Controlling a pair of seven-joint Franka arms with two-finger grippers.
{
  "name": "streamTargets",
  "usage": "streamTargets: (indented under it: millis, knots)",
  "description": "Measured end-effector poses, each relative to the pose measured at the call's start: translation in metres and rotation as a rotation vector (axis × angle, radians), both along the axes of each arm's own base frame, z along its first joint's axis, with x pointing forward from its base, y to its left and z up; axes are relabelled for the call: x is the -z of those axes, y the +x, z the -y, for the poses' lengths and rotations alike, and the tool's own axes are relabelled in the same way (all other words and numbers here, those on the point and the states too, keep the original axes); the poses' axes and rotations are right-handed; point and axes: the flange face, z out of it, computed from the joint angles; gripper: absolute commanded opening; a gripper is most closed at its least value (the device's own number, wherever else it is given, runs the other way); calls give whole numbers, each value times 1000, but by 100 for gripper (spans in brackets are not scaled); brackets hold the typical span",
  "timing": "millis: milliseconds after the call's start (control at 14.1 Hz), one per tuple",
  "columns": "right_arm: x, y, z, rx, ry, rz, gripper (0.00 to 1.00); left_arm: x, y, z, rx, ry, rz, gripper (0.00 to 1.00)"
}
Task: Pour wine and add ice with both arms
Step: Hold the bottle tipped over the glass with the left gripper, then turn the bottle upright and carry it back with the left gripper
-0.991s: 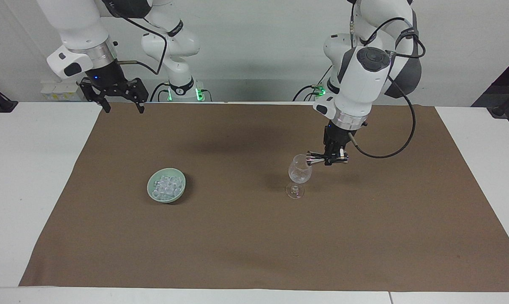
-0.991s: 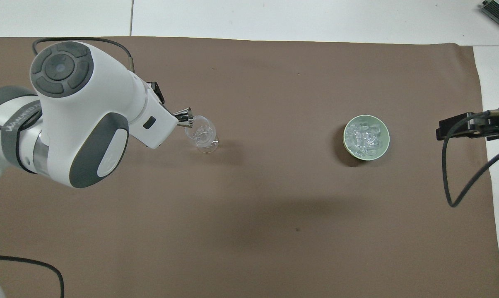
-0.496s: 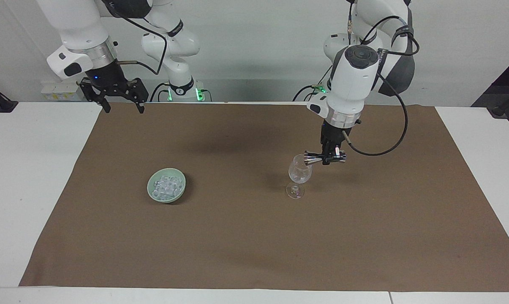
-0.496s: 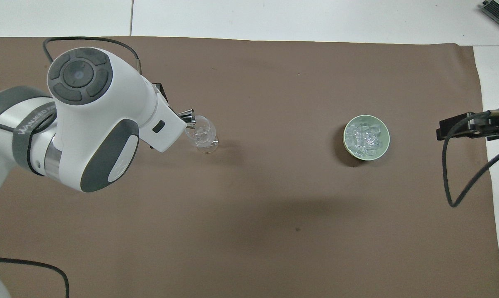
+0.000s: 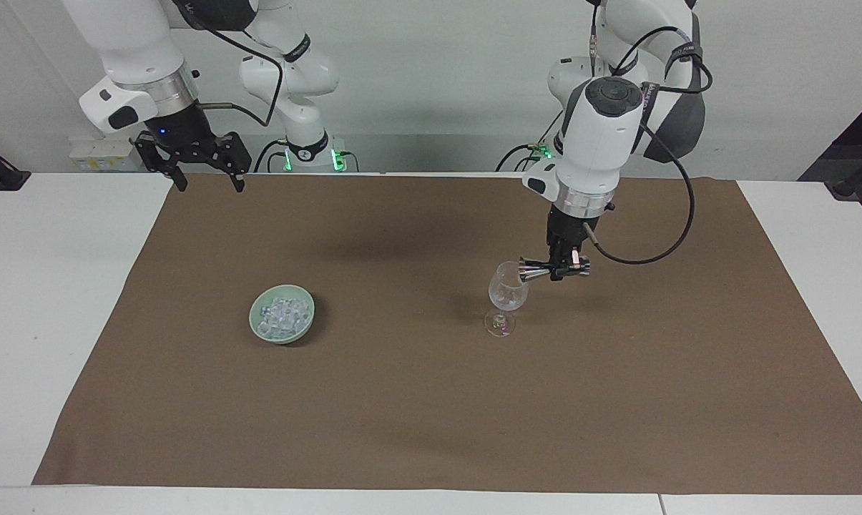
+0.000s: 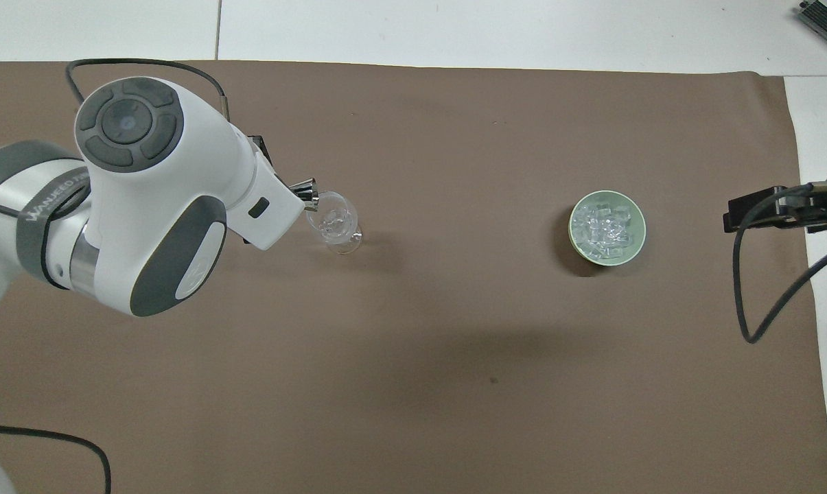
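The left gripper (image 5: 561, 270) hung over the brown cloth (image 5: 431, 400) toward the left arm's end of the desk (image 5: 51, 286), its jaws closed on a small metal jigger (image 5: 533, 270). The jigger lay tipped on its side, its long axis roughly level, one flared mouth at the rim of the clear wine glass (image 5: 506, 293). The glass stood upright on the cloth, just under and beside the gripper.

The ice (image 5: 282, 315) sat heaped in a pale green bowl (image 5: 303, 299) toward the right arm's end of the desk, well apart from the glass, with bare cloth between the two. More open cloth ran from both vessels to the cloth's edge farthest from the robots, and bare white desk showed past each end of the cloth.

The right gripper (image 5: 203, 182) waited in the air over the cloth's edge at the right arm's end, jaws spread wide and holding nothing. It pointed down, well clear of the bowl.

In the overhead view the left arm's wrist (image 6: 180, 192) hid the gripper, and only the jigger's flared end (image 6: 308, 193) showed at the glass (image 6: 334, 223).
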Motion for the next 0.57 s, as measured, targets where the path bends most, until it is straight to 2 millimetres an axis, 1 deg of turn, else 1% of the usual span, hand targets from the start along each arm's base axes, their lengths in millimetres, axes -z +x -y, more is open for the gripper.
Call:
streamTargets:
  millis: [212,354,496,566]
  knots:
    - [0,0,8,15,0,0,100,-5,5,-8,-17,-6,9,0]
    - [0,0,8,15,0,0,100,-10,11,-21,-26,-22,11,0]
    - [0,0,8,15,0,0,100,-14,20,-45,-33,-109,-18,0]
    - [0,0,8,15,0,0,100,-16,26,-63,-30,-193,-40,0]
